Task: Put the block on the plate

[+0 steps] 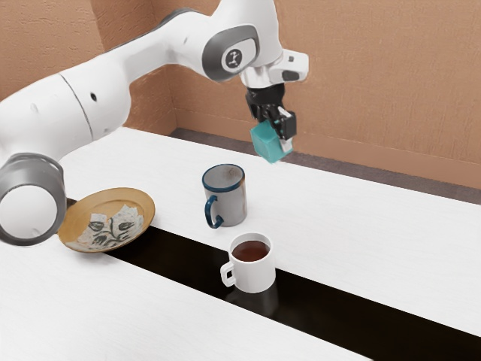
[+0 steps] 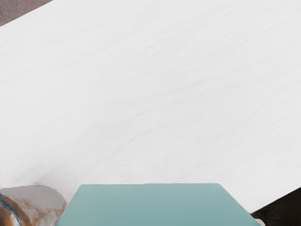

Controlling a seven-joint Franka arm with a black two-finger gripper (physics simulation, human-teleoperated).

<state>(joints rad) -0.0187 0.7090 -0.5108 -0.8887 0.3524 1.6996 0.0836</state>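
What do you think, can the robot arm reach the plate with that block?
Probably yes: the gripper holds the teal block above the table. The blue-rimmed mug seems on the way to the plate, but looks passable overhead.

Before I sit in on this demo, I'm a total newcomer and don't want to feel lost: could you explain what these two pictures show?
The machine is one white robot arm ending in a black two-finger gripper. The exterior view comes from a camera at the arm's side; the wrist view comes from one on the arm's hand, looking down.

On the white table, crossed by a black strip, are a tan plate with a leafy pattern, a grey mug with a blue rim and handle, and a white mug holding dark liquid.

The gripper holds a teal block in the air. It is the big teal shape at the wrist view's lower edge.
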